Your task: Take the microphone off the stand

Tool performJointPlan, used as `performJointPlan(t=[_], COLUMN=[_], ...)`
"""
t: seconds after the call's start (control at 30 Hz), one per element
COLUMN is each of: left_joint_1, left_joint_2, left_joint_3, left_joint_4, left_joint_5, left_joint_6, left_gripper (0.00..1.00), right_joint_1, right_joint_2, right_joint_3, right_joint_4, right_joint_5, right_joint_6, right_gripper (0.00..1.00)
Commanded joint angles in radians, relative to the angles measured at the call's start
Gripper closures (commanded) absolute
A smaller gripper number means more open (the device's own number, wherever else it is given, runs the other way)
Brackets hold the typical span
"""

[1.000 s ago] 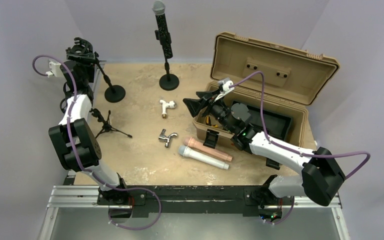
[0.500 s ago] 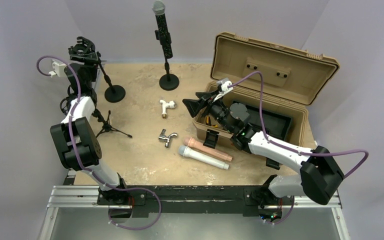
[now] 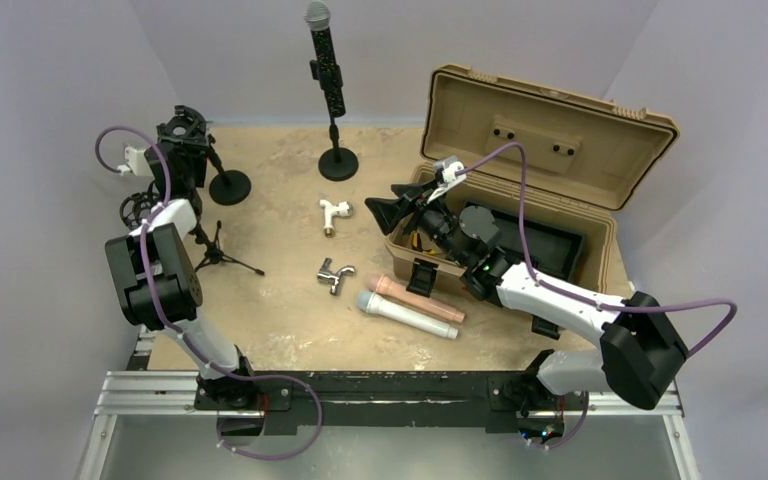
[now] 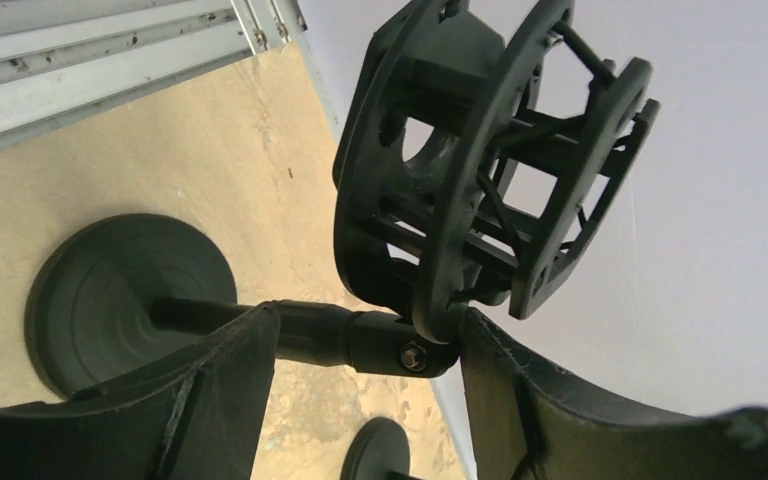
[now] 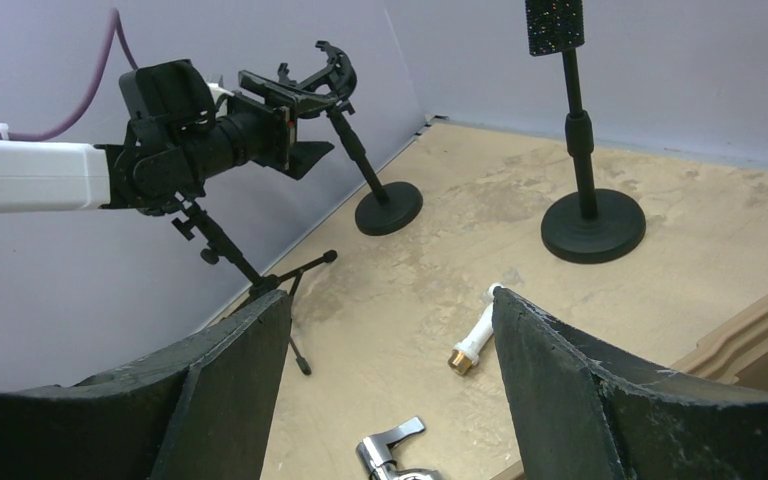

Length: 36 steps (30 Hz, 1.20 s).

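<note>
**A:** Status on the mic pull?
**B:** Not started, as far as I can see. The microphone [image 3: 324,60] stands upright in the clip [image 3: 314,70] on its stand [image 3: 333,128], well apart from both sets of jaws.
**A:** Left gripper?
**B:** The left gripper [image 4: 367,314] is at a different stand, one carrying an empty shock mount [image 4: 480,170]. Jaws are spread. The mount's pole joint [image 4: 390,345] lies across the gap, close to both fingers. No clamp that I can see.
**A:** Right?
**B:** The right gripper [image 5: 390,295] is released, with nothing between the jaws. The mic is far ahead of them, up and right of the gap.
**A:** Surfaces?
**B:** Slim black cylinder with a glittery finish and a grey mesh ball [image 3: 317,13] on top. Thin black pole on a round, flat disc base [image 3: 338,164]. My read is that the body is rigid and easy to pinch. The clip is probably a friction fit, so the base may lift with it.
**A:** Remaining?
**B:** Everything: reach, close on the body, draw it up out of the clip.
</note>
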Motion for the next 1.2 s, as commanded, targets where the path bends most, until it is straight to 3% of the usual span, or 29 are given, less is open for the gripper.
performJointPlan(t=[0.0, 0.23, 0.4, 0.57, 0.73, 0.83, 0.93, 1.03, 1.17], left_joint_1=[-0.003, -0.003, -0.002, 0.000, -0.015, -0.063, -0.156, -0.224, -0.275], left_joint_2=[0.061, 0.032, -0.057, -0.132, -0.225, -0.265, -0.280, -0.301, -0.250], left_joint_3=[-0.057, 0.019, 0.178, 0.447, 0.486, 0.462, 0.441, 0.347, 0.270], left_joint_4=[-0.207, -0.266, -0.402, -0.598, -0.623, -0.577, -0.462, -0.238, 0.099], left_joint_5=[-0.031, -0.015, 0.025, 0.072, 0.120, 0.137, 0.191, 0.288, 0.500], left_joint_6=[0.093, 0.141, 0.221, 0.257, 0.220, 0.294, 0.471, 0.596, 0.606], left_gripper=[0.38, 0.35, 0.25, 0.20, 0.14, 0.14, 0.15, 0.15, 0.15], right_joint_1=[-0.003, -0.003, -0.003, -0.003, -0.003, -0.003, -0.003, -0.003, -0.003], right_joint_2=[-0.018, -0.018, -0.018, -0.007, 0.000, -0.007, -0.012, -0.018, -0.027], right_joint_3=[0.004, 0.004, 0.004, 0.007, 0.012, 0.007, 0.005, 0.004, 0.001], right_joint_4=[0.039, 0.035, 0.036, 0.040, 0.041, 0.043, 0.044, 0.042, 0.042], right_joint_5=[0.023, 0.026, 0.023, 0.013, 0.008, 0.010, 0.005, 0.005, 0.013], right_joint_6=[-0.006, -0.008, -0.008, -0.004, -0.002, -0.002, 0.001, 0.001, 0.000], right_gripper=[0.28, 0.28, 0.28, 0.28, 0.28, 0.28, 0.28, 0.28, 0.28])
